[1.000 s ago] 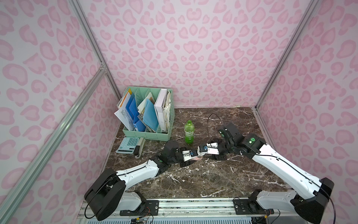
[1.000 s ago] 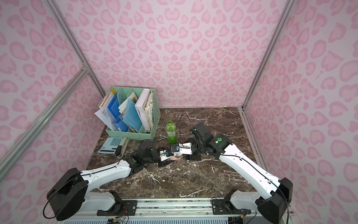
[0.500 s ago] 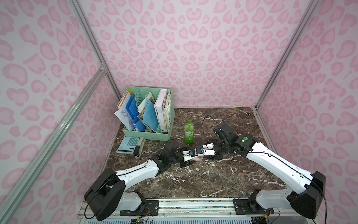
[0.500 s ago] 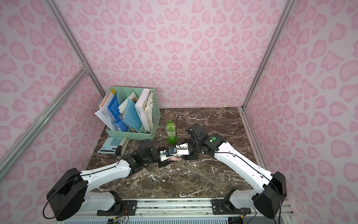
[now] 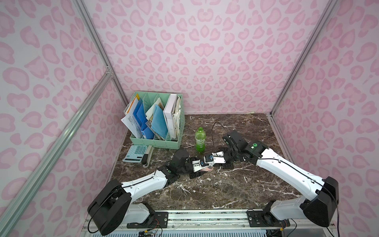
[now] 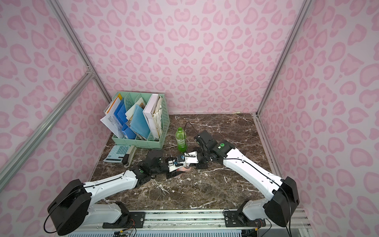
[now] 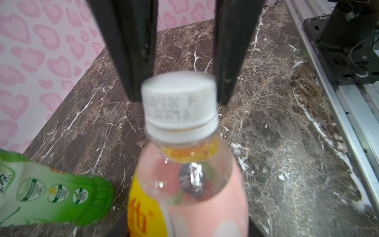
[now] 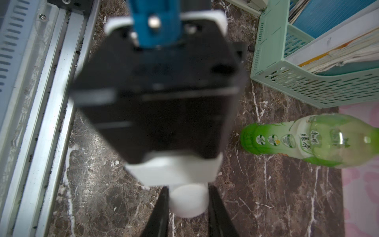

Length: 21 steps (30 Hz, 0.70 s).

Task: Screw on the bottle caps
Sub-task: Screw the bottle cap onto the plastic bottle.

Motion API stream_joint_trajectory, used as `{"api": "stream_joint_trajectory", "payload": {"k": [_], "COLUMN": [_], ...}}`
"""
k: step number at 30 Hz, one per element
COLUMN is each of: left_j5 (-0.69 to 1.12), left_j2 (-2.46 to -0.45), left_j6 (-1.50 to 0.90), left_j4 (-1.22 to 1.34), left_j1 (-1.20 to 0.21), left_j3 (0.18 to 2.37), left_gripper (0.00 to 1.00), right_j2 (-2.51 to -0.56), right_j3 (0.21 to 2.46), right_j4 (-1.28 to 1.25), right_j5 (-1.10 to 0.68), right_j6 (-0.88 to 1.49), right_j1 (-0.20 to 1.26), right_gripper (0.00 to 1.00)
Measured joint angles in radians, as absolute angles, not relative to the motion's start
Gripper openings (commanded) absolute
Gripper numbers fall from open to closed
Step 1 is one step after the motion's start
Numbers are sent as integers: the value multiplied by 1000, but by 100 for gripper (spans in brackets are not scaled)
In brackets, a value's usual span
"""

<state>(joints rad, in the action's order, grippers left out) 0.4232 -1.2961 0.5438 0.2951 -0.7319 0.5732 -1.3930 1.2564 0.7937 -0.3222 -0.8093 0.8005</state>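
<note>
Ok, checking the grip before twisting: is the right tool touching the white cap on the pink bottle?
Touching. In the right wrist view the right tool has both fingers against the white cap, no gap visible.

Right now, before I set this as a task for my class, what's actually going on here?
Two robot arms are uncapping a bottle together. The left claw grips the pink bottle by its body, low over the marble table, with the neck pointing toward the right arm. The right claw is closed on the white cap, which sits on the neck. Whether the cap is fully tight cannot be told. The green bottle stands upright by itself behind them.
</note>
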Motion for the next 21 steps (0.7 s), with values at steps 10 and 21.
{"api": "stream_joint_trajectory", "payload": {"k": [10,21], "left_j5": [209,150], "left_j2": [-1263,-1263], "left_j6": [507,514], "left_j4": [401,441], "left_j1": [-788,-809], "left_j3": [508,491], "left_gripper": [42,41], "right_j2": [-1519,-1456], "right_j3": [1409,1301], "right_j4": [901,768], "right_j5": [-276,-323], "right_j6": [-46,617], "right_j1": [815,777], "right_gripper": [10,27]}}
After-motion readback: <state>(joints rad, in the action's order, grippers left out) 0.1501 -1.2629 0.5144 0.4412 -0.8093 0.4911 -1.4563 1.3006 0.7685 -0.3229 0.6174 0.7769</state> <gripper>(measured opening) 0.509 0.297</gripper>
